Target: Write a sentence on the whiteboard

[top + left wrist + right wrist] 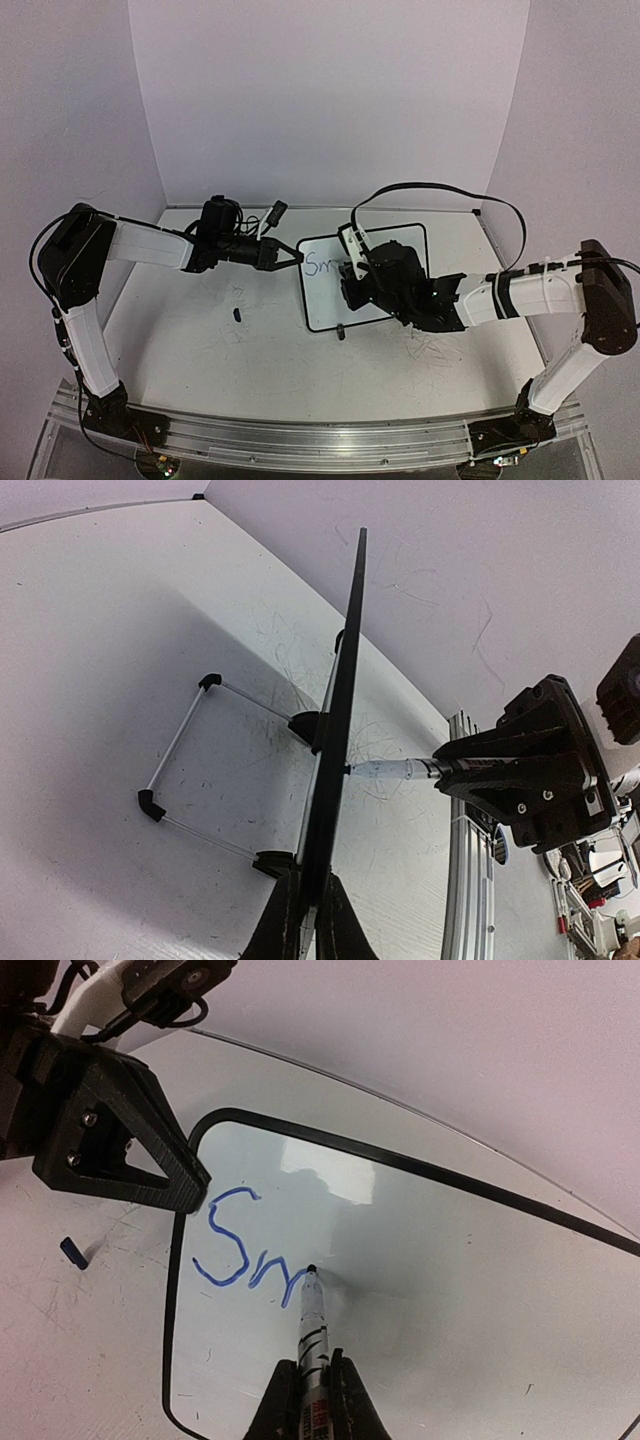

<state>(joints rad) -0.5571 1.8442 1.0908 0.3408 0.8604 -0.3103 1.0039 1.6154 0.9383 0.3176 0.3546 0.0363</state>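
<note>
Showing blue "Sm" lettering (pixel 240 1252), black-framed whiteboard (pixel 450 1290) clamped in left jaws, marker (pixel 314 1325) gripped in right jaws

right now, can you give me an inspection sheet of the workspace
surface: white tabletop, scuffed with faint scribbles
job's things: whiteboard propped on a wire stand; the sentence reads only "Sm", in blue
clutter: one small dark piece left of the board
hands: left hand shut on the whiteboard's left edge; right hand shut on a marker, tip on the board
cables: black cable arches over the right arm
surroundings: plain pale walls
</note>
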